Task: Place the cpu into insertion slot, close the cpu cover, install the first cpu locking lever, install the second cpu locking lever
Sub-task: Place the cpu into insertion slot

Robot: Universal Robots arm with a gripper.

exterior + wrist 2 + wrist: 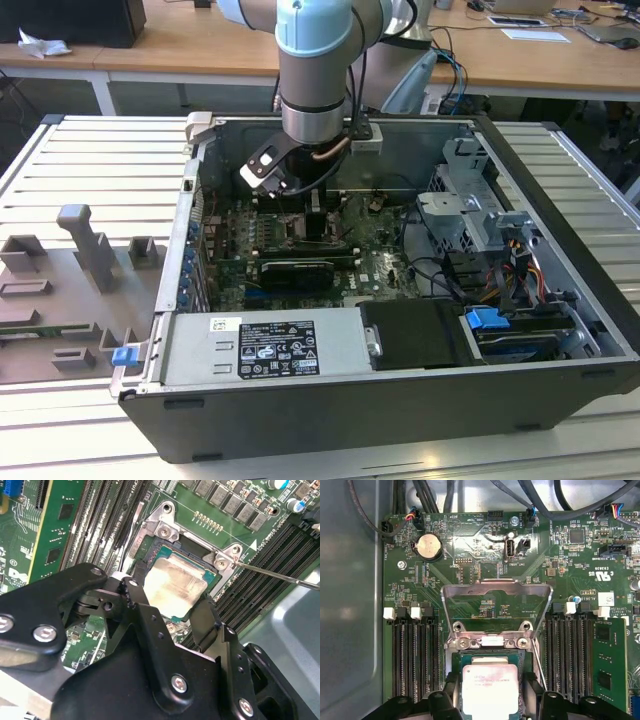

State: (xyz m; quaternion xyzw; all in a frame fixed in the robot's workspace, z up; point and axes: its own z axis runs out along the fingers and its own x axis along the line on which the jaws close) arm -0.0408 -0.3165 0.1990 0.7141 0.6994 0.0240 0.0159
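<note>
cpu [490,687] at insertion slot [167,547], cpu cover [497,586] open

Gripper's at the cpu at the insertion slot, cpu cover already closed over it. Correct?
Not quite: the cpu cover is open, swung up and back from the insertion slot, as the first wrist view shows. The gripper is indeed at the cpu at the slot.

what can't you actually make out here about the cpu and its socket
- Second wrist view: near edge of the cpu, hidden by the gripper.
- First wrist view: part of the cpu, cut off by the picture's edge.
- Both wrist views: contacts of the insertion slot, covered by the cpu; whether it is fully seated.
- Exterior view: the insertion slot, behind the arm.
</note>
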